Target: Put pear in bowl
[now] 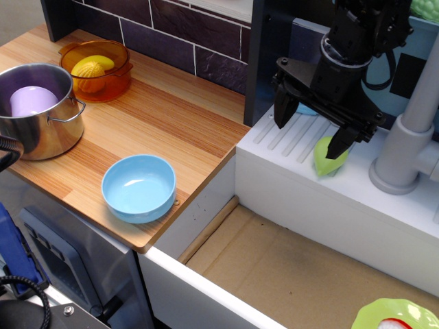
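The light-green pear (330, 157) lies on the white ridged drainboard (288, 137) to the right of the wooden counter. My black gripper (312, 130) hovers right over the drainboard with its jaws spread wide and nothing held. Its right fingertip (341, 145) overlaps the pear's top. Its left fingertip (282, 114) is well to the left of the pear. The light-blue bowl (139, 188) stands empty at the front edge of the wooden counter (171, 110), far left of the pear and lower in view.
A steel pot (42, 113) holding a purple thing stands at the left. An orange see-through bowl (97, 68) with yellow fruit is behind it. A grey faucet (411, 137) stands right of the gripper. The sink basin (295, 267) lies below, with a green plate (394, 315) at its corner.
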`<action>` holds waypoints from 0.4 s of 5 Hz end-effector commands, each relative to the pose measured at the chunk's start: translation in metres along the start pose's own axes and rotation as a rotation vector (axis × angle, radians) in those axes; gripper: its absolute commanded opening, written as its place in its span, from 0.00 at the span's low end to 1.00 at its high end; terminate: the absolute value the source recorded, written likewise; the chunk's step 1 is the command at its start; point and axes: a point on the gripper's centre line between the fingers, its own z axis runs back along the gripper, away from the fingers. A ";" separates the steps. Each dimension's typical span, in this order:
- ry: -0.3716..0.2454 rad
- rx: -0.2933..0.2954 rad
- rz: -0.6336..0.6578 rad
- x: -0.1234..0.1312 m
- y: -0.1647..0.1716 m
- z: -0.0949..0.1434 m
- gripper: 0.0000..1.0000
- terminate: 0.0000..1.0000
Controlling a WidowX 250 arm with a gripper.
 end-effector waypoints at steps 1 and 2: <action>0.000 0.000 0.000 0.000 0.000 0.000 1.00 0.00; -0.028 -0.018 -0.030 0.008 -0.001 -0.006 1.00 0.00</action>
